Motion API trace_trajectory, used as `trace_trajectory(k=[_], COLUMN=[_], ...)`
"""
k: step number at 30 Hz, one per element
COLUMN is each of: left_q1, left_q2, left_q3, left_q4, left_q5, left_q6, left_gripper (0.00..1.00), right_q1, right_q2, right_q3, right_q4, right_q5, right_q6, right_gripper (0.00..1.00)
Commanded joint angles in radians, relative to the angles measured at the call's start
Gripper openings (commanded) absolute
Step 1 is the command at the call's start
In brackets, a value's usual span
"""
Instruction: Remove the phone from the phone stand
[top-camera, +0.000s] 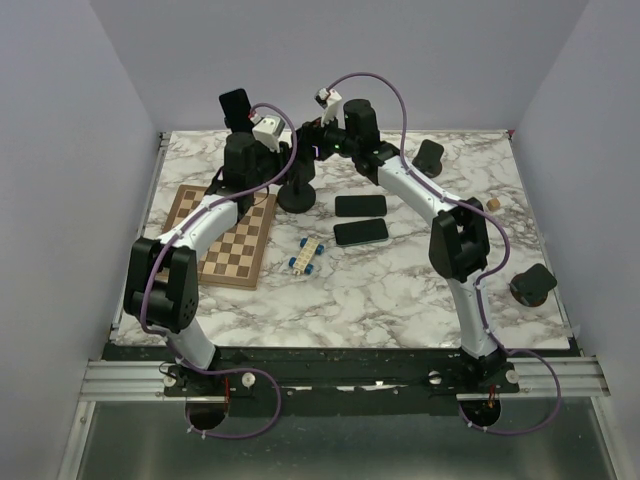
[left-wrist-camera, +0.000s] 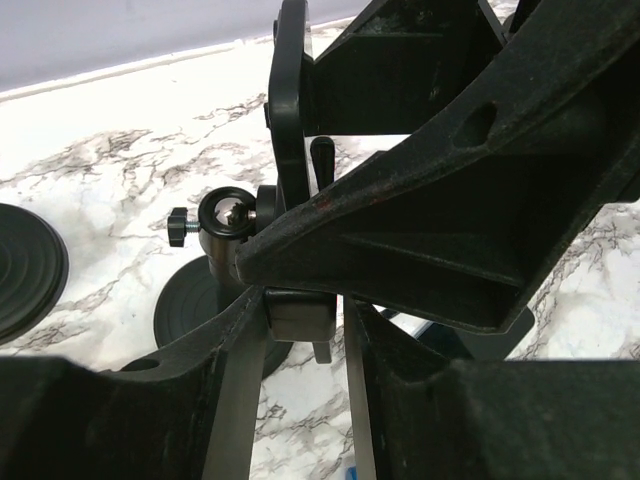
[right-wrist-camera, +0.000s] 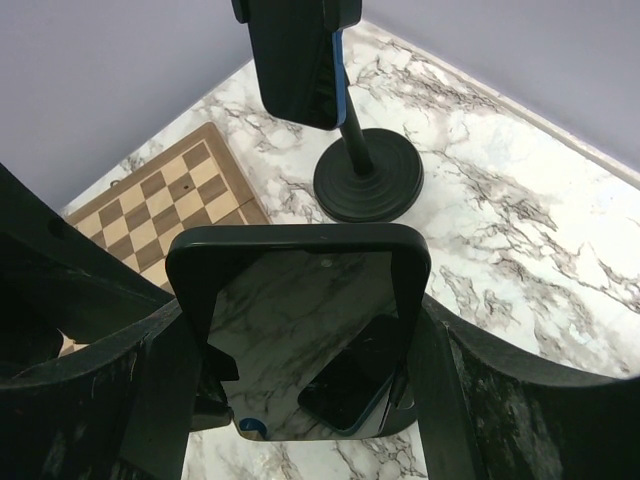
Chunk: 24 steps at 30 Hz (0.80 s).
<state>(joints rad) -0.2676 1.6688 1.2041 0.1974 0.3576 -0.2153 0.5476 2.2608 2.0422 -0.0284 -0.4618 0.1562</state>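
Note:
In the right wrist view my right gripper (right-wrist-camera: 303, 360) is shut on the sides of a black phone (right-wrist-camera: 300, 300); its glossy screen reflects the marble. Black cradle parts show at its lower corners, so I cannot tell whether it still sits in the stand. In the left wrist view my left gripper (left-wrist-camera: 303, 318) is closed round a block of the phone stand (left-wrist-camera: 300, 312), below its ball joint (left-wrist-camera: 225, 215) and holder plate (left-wrist-camera: 290, 100). In the top view both grippers, left (top-camera: 288, 160) and right (top-camera: 318, 150), meet at the back centre and hide the stand's head.
A second phone (top-camera: 236, 105) sits high on another stand, with a round base (top-camera: 298, 195) by the chessboard (top-camera: 225, 235). Two phones (top-camera: 360, 205) (top-camera: 360, 232) lie flat. A toy car (top-camera: 308, 257) and two stand bases (top-camera: 430, 155) (top-camera: 532, 285) are on the table.

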Motion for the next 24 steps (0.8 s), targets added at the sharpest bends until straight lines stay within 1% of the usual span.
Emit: trace_trajectory(k=[1, 7, 11, 13, 16, 17, 19, 24], left_q1=[-0.016, -0.015, -0.015, -0.015, -0.015, -0.015, -0.015, -0.011], left_q2=[0.02, 0.021, 0.032, 0.04, 0.044, 0.044, 0.042, 0.009], left_q3=[0.003, 0.009, 0.031, 0.04, 0.033, 0.03, 0.015, -0.075], left_q4=[0.028, 0.016, -0.001, -0.006, 0.003, 0.005, 0.014, 0.079], left_q5=[0.068, 0.075, 0.069, 0.06, 0.053, 0.056, 0.063, 0.037], left_q6=[-0.029, -0.026, -0.022, -0.023, -0.031, -0.034, -0.041, -0.08], left_gripper=[0.44, 0.45, 0.4, 0.32, 0.12, 0.07, 0.01, 0.0], right_q1=[0.034, 0.033, 0.034, 0.033, 0.033, 0.034, 0.034, 0.031], right_q2=[0.06, 0.06, 0.06, 0.06, 0.056, 0.053, 0.039, 0.001], right_q3=[-0.004, -0.008, -0.009, -0.01, -0.013, -0.018, -0.04, -0.103], right_q4=[-0.123, -0.123, -0.123, -0.123, -0.121, -0.118, -0.101, -0.048], right_q5=[-0.067, -0.066, -0.069, -0.063, -0.033, -0.014, 0.037, 0.201], right_q6=[0.032, 0.033, 0.033, 0.035, 0.038, 0.037, 0.037, 0.049], right_gripper=[0.01, 0.01, 0.01, 0.01, 0.01, 0.01, 0.01, 0.01])
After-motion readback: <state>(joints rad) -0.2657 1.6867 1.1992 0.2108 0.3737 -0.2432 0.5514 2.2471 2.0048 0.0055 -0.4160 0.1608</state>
